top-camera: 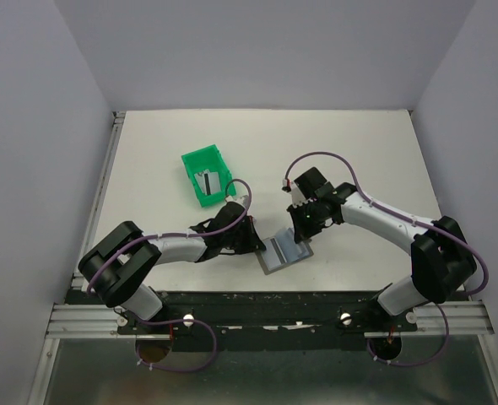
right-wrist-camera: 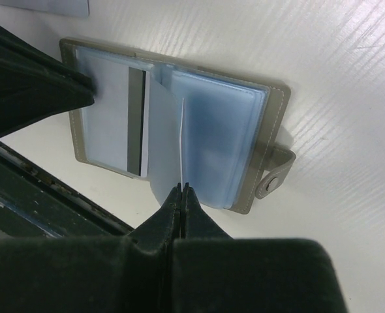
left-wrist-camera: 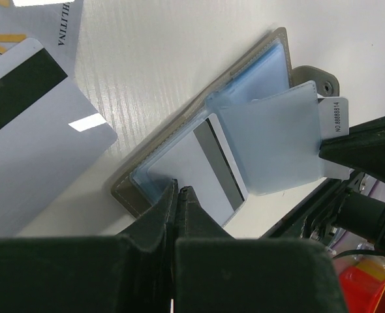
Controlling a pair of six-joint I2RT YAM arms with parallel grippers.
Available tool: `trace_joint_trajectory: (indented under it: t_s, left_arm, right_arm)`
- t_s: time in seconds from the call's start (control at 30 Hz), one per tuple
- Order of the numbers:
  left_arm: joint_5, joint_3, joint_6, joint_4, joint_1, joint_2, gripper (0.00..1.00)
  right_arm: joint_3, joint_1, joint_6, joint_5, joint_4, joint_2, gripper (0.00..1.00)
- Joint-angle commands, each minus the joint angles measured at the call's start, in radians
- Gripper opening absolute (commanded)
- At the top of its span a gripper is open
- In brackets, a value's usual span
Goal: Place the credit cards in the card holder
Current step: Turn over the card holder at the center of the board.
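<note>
The card holder lies open on the white table, blue-grey sleeves up and snap tab to one side. One credit card with a dark stripe sits in its near sleeve. My left gripper is shut, with nothing between its fingers, its tips resting on that page by the holder's edge. My right gripper is shut on a second credit card, whose other end is inside a raised sleeve. From the right wrist this card shows edge-on.
A green bin stands behind the left arm with a striped card inside. More loose cards lie on the table beside the holder, under the left wrist. The table's near edge and the black rail run close in front of the holder.
</note>
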Motion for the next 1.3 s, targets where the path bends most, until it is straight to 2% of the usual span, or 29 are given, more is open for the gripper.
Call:
trace_joint_trajectory:
  t_s: [0.0,0.9,1.27]
  left_arm:
    - [0.023,-0.013,0.000,0.019,-0.007,0.012,0.00]
    - [0.017,-0.018,-0.002,0.002,-0.007,-0.001,0.00]
    - [-0.103,-0.021,0.016,-0.182,-0.007,-0.163,0.00]
  right_arm:
    - [-0.010,-0.003,0.017,-0.053,0.025,-0.017,0.00]
    - [-0.036,-0.003,0.081,-0.231,0.109,-0.038,0.00]
    - [-0.070,-0.003,0.126,-0.239,0.177,0.023,0.00]
